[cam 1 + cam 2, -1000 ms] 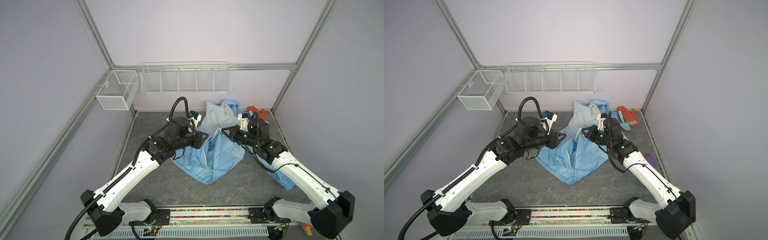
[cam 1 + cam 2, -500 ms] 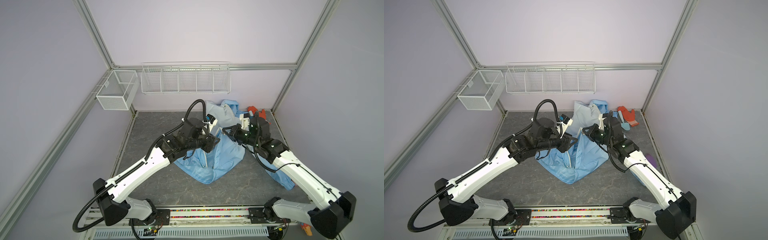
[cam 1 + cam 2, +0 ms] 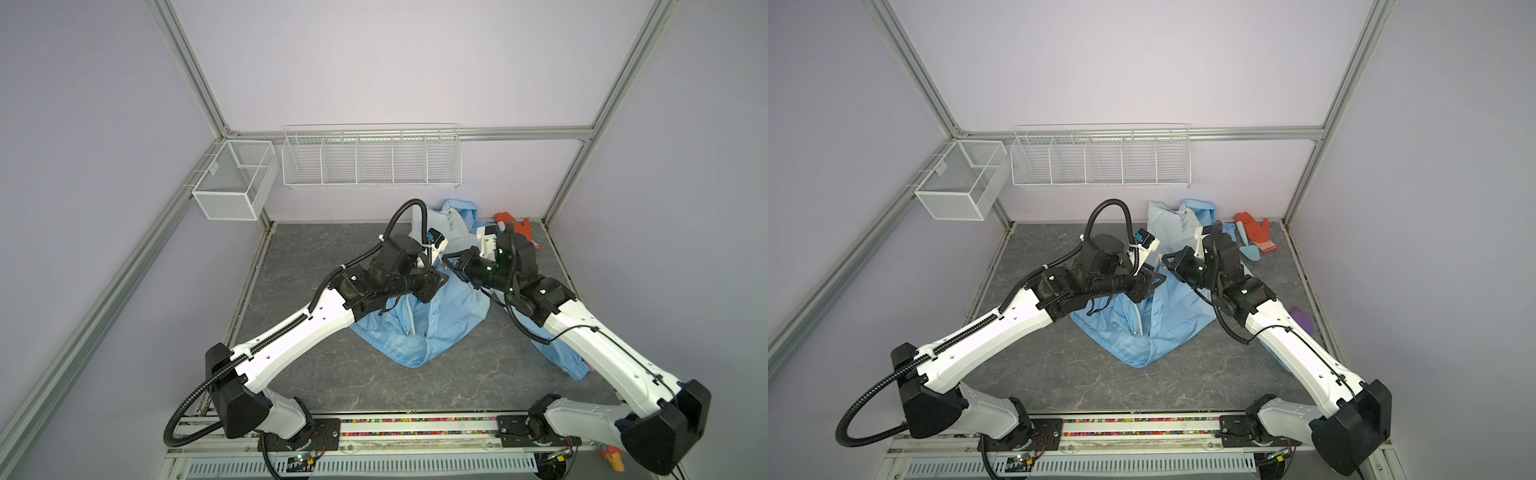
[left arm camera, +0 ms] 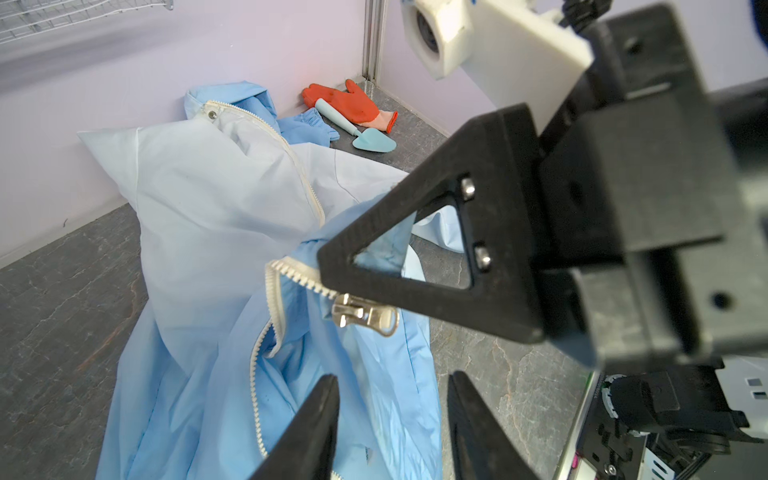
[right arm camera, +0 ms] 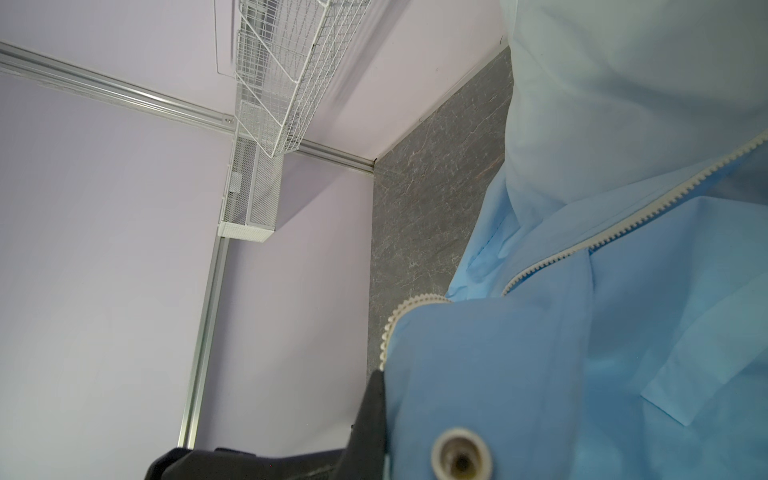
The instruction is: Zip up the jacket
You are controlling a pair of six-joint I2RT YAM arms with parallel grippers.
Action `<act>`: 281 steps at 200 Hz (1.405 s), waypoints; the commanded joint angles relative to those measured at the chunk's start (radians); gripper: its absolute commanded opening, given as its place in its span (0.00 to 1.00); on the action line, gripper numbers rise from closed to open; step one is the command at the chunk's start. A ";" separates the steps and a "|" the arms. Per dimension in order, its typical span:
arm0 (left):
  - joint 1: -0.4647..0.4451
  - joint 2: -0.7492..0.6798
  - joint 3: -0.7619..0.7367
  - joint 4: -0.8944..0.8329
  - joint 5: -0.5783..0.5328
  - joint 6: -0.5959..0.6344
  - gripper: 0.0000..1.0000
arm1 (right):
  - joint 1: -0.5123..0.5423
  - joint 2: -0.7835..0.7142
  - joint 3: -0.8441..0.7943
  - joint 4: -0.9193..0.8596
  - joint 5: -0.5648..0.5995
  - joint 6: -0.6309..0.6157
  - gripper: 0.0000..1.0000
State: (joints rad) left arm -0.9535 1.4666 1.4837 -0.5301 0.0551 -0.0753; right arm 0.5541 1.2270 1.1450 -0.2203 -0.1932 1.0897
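Note:
The light-blue jacket [image 3: 440, 328] [image 3: 1167, 316] lies crumpled on the grey floor, its upper part propped against the back wall. My right gripper [image 3: 451, 264] [image 3: 1165, 259] is shut on the jacket's front edge beside the white zipper and holds it lifted. In the right wrist view the fabric [image 5: 540, 374] covers the right side, and one black finger [image 5: 374, 415] shows. In the left wrist view the metal zipper slider [image 4: 365, 318] hangs just under that right gripper's finger [image 4: 395, 257]. My left gripper [image 4: 392, 386] [image 3: 440, 280] is open a short way from the slider, with nothing between its fingers.
An orange glove [image 3: 1254, 232] [image 4: 345, 102] and a pale blue trowel [image 3: 1248, 245] lie in the back right corner. Two white wire baskets [image 3: 370, 160] [image 3: 232, 187] hang on the walls. A purple object [image 3: 1302, 320] sits by the right wall.
My left arm has swung right until its gripper sits close to the right gripper, and its jaws have opened a little wider. The right gripper has held its grip and barely moved.

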 commanded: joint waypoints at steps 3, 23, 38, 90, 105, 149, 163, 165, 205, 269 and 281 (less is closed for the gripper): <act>-0.018 0.010 0.036 0.015 -0.061 0.050 0.43 | 0.012 0.008 0.034 0.030 0.024 0.019 0.07; -0.019 0.010 0.030 0.030 -0.093 0.048 0.42 | 0.018 0.012 0.038 0.030 0.031 0.021 0.07; -0.020 0.017 0.033 0.032 -0.122 0.042 0.41 | 0.021 0.015 0.041 0.030 0.033 0.021 0.07; -0.020 0.034 0.046 0.020 -0.155 0.046 0.37 | 0.025 0.024 0.044 0.039 0.032 0.027 0.07; -0.020 0.035 0.046 0.027 -0.148 0.046 0.36 | 0.026 0.027 0.044 0.039 0.031 0.027 0.07; -0.019 0.053 0.059 0.013 -0.120 0.045 0.30 | 0.026 0.036 0.047 0.045 0.026 0.024 0.07; -0.020 0.057 0.064 0.006 -0.118 0.045 0.27 | 0.026 0.039 0.047 0.047 0.026 0.022 0.07; -0.020 0.055 0.064 0.006 -0.118 0.045 0.27 | 0.026 0.039 0.047 0.047 0.026 0.022 0.07; -0.020 0.047 0.069 -0.004 -0.108 0.042 0.11 | 0.024 0.034 0.039 0.046 0.031 0.010 0.07; -0.013 0.040 0.083 -0.022 -0.115 0.022 0.00 | 0.024 0.029 0.028 0.052 0.026 0.001 0.07; -0.009 0.041 0.090 -0.028 -0.114 0.019 0.00 | 0.023 0.027 0.024 0.053 0.026 0.003 0.07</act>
State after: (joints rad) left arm -0.9688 1.5131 1.5299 -0.5365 -0.0624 -0.0513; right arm 0.5724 1.2610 1.1633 -0.2195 -0.1722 1.0988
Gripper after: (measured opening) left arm 0.047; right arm 0.069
